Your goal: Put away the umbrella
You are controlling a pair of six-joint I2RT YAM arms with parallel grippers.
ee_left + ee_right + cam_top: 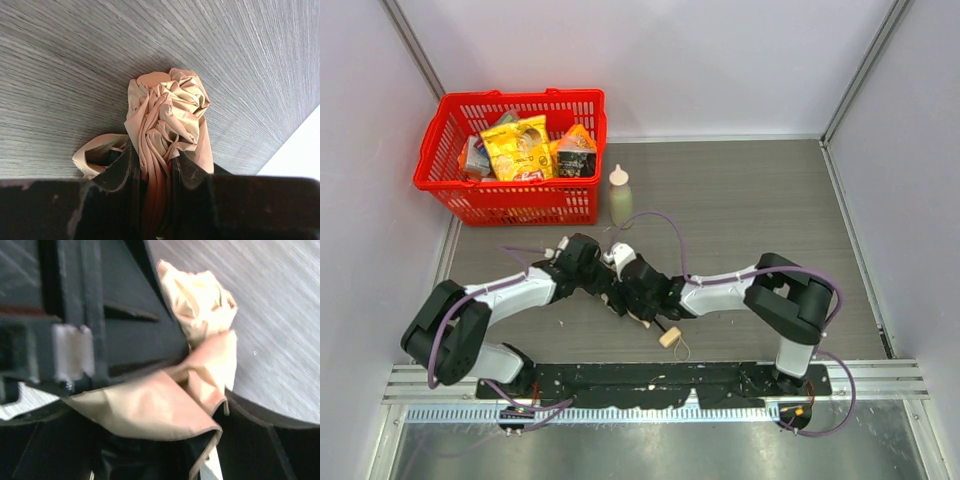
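Observation:
The umbrella (pixel 642 319) lies at the table's middle front, mostly hidden under both grippers; its pale knob handle (pixel 669 337) and cord loop (pixel 683 350) stick out toward the near edge. My left gripper (pixel 611 276) is shut on a bunched, crumpled end of the beige fabric (pixel 167 112), which passes between its two dark fingers (pixel 119 170). My right gripper (pixel 643 293) meets it from the right. In the right wrist view a beige fold (pixel 150 407) fills the jaws of my right gripper (pixel 165 440), which are open. The black shaft is mostly hidden.
A pale green squeeze bottle (pixel 620 196) stands upright behind the grippers. A red basket (pixel 520 97) with snack packets sits at the back left. White walls close in the table on three sides. The left gripper's body (pixel 100 315) fills the upper left of the right wrist view.

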